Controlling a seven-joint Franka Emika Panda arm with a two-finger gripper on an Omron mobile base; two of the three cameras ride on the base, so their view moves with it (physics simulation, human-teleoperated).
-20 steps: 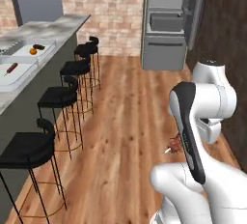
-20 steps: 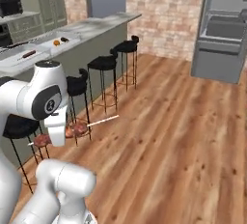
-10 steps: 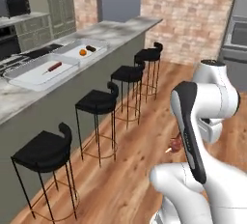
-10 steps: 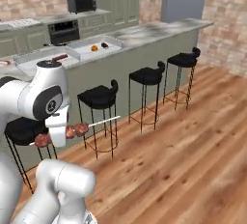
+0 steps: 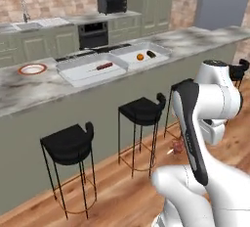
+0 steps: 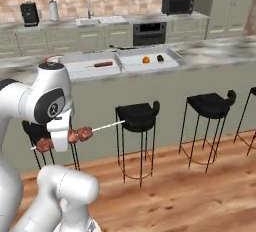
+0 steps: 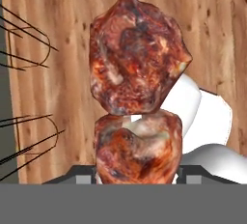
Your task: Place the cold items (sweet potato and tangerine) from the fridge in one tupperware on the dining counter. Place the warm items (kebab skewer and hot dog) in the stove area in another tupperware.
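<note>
My gripper [image 6: 60, 139] hangs low beside the arm, shut on the kebab skewer [image 6: 79, 135], whose stick pokes out to the right. Its reddish-brown meat chunks [image 7: 137, 59] loom close in the hand view over wooden floor. On the dining counter [image 5: 29, 91] lie two tupperwares. The left tupperware [image 5: 83, 74] holds the red hot dog [image 5: 104, 66]. In the right tupperware [image 5: 158, 53] sit the tangerine [image 5: 139, 57] and the dark sweet potato [image 5: 151, 54]. A strip of black stove [image 5: 80, 55] shows just behind them. The counter stands well ahead of the gripper.
Black bar stools [image 5: 69, 143] [image 5: 142, 111] line the counter's near side, with wooden floor below. A round orange-rimmed plate [image 5: 32, 68] lies at the counter's left. A grey column [image 5: 224, 1] stands at the far right; oven [image 5: 93, 34] and microwave [image 5: 112, 3] are along the back wall.
The base has swung round, so the views now face the dining counter instead of the floor and fridge. The arm keeps its pose, with the skewer still gripped.
</note>
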